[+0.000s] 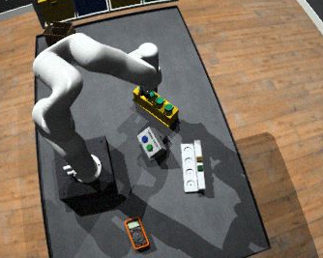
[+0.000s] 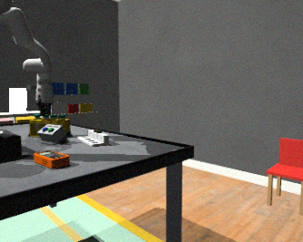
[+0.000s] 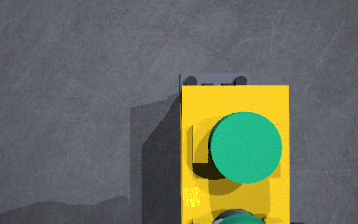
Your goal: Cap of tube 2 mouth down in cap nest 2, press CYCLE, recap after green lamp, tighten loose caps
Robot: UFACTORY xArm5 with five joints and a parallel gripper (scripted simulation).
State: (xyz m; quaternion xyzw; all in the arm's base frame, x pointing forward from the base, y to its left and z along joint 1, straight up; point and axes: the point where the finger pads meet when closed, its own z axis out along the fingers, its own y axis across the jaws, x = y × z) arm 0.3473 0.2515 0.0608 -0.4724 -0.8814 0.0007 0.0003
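From above, the arm reaches from its base over the far end of the yellow station (image 1: 145, 103), its wrist hiding the tubes at that end; three green caps (image 1: 160, 100) show on the station, and beyond that end nothing of the fourth tube can be seen. The white cap tray (image 1: 187, 181), well apart from the station toward the near right, has all four nests bare, and neither the blue key (image 1: 144, 138) nor the green key (image 1: 149, 147) between station and tray looks lit, so by appearance tube 2's cap is not yet in its nest and nearly every step is left. An orange meter (image 1: 136, 233) lies far from the station by the bench's near edge; its face cannot be read. From the side, the gripper (image 2: 44, 110) hangs just above the station's row, the fingers too small to judge here. At the wrist, a green cap (image 3: 246, 147) sits on the station's end with a second at the bottom edge; no fingers show, but they are judged parted halfway and grasping nothing. A small yellow marking (image 3: 191, 197) on the station's side is too blurred to read.
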